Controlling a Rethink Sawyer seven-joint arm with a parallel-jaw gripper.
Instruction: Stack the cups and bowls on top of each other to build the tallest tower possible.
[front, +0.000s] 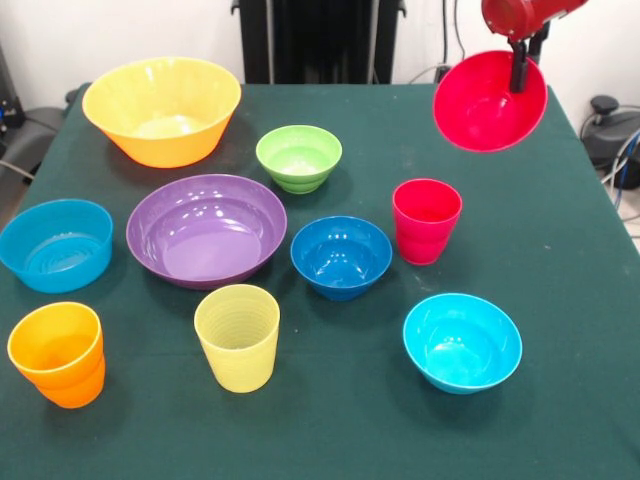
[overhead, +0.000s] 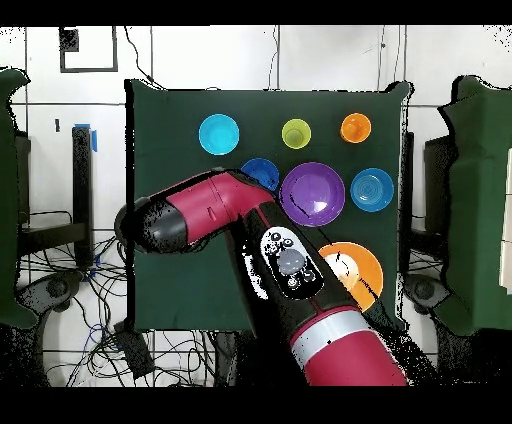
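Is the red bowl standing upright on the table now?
No. The red bowl hangs tilted above the table, its opening facing the camera.

You are looking at a robotics lab: a red and black robot arm (overhead: 215, 210) works over a table with a dark green cloth (front: 560, 200). Around the table you see loose cables (overhead: 90, 330) on a pale tiled floor (overhead: 200, 55) and plain white walls (front: 60, 40).
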